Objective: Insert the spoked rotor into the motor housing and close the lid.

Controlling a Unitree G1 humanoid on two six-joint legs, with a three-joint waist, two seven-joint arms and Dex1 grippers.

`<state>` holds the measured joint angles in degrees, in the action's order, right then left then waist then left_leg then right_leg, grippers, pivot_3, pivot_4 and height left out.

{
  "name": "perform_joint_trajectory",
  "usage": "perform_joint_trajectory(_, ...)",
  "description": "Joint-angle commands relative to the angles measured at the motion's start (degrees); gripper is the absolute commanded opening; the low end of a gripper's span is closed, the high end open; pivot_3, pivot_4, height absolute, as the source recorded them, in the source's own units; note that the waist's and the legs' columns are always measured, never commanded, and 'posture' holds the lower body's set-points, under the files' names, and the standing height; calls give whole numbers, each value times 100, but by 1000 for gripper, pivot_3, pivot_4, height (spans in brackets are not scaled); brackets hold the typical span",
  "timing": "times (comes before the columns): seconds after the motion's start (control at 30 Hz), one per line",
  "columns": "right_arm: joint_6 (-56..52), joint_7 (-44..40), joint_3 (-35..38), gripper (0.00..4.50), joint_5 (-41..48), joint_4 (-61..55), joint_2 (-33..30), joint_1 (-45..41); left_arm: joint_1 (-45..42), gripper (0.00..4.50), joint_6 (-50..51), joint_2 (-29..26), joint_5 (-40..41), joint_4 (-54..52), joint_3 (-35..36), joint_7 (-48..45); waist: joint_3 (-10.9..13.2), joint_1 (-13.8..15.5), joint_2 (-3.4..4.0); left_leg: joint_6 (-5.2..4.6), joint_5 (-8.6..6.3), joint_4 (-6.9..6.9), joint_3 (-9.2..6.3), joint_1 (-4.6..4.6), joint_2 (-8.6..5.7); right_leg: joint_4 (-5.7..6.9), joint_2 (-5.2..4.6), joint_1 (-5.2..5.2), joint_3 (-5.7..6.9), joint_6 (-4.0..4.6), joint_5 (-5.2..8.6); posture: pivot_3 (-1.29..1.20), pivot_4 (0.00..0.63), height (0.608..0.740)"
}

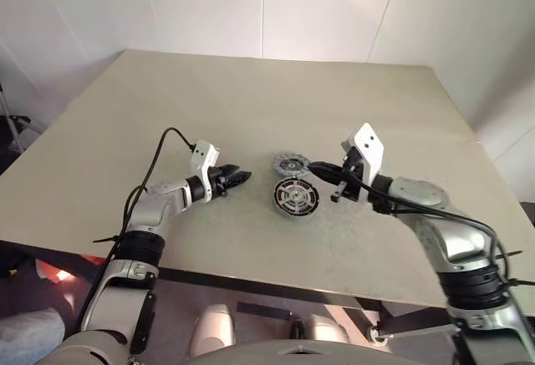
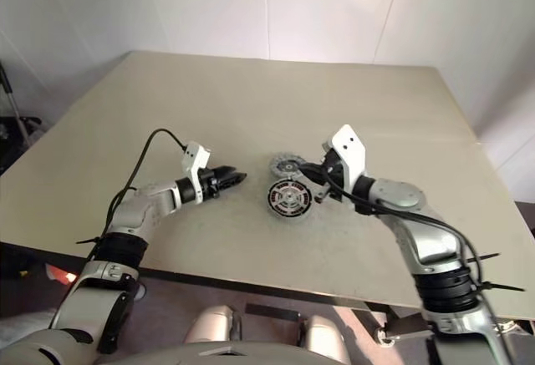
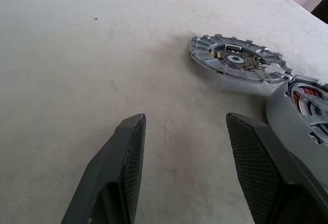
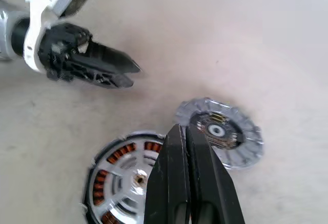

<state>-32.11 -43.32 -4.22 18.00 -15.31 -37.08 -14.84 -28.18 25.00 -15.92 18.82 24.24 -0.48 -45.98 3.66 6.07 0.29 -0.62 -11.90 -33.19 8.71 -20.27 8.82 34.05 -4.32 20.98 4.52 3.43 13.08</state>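
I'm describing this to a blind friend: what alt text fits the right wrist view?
The right claw, shut and empty, hangs above the motor housing, whose copper windings show around the pale spoked rotor inside it. The grey ribbed lid lies beside it on the beige table, with the open left claw opposite.

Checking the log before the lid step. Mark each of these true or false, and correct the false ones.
1. The lid sits on top of the motor housing. False: it lies on the table beside the housing, apart from it.
2. The right gripper has its fingers shut, holding nothing. True.
3. The left gripper grips the lid. False: its fingers stand open over bare table, short of both parts.
4. The spoked rotor already sits inside the housing. True, as far as the views show: pale spokes lie within the ring of copper windings.
5. The housing stands nearer the robot than the lid. True.
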Motion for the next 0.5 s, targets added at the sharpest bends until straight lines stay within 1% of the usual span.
perform_joint_trajectory(0.03,742,-767,-250,30,-579,-28,-892,62,-64,2640,-126,-47,-38,-139,-14,-84,0,4,3,-1,-1,0,0,1,0,0,0,-1,0,0,0,0,0,740)
perform_joint_trajectory(0.13,1529,-1433,-445,640,-1054,267,-1694,-42,-82,2640,-110,-66,-39,-202,-42,-122,2,5,5,-20,-12,-5,1,1,0,0,-1,-1,0,-1,1,0,0,740)
perform_joint_trajectory(0.23,2321,-1893,-712,1597,-1446,625,-2012,-364,-139,2640,-60,-83,-27,-296,-74,-181,2,-35,4,-23,-13,-9,1,7,2,2,0,-4,0,-1,0,0,0,740)
perform_joint_trajectory(0.33,2852,-2406,-974,1597,-1587,736,-2018,-743,-197,2640,-45,-78,-19,-364,-106,-206,2,-59,4,-39,-4,-13,1,7,2,14,0,3,0,0,0,0,0,740)
perform_joint_trajectory(0.5,3511,-2745,-1460,1597,-2046,1095,-1733,-1157,-192,2640,-87,-10,-20,-347,-112,-141,2,-43,4,-42,-4,-35,1,0,6,51,-1,14,0,12,8,0,0,740)
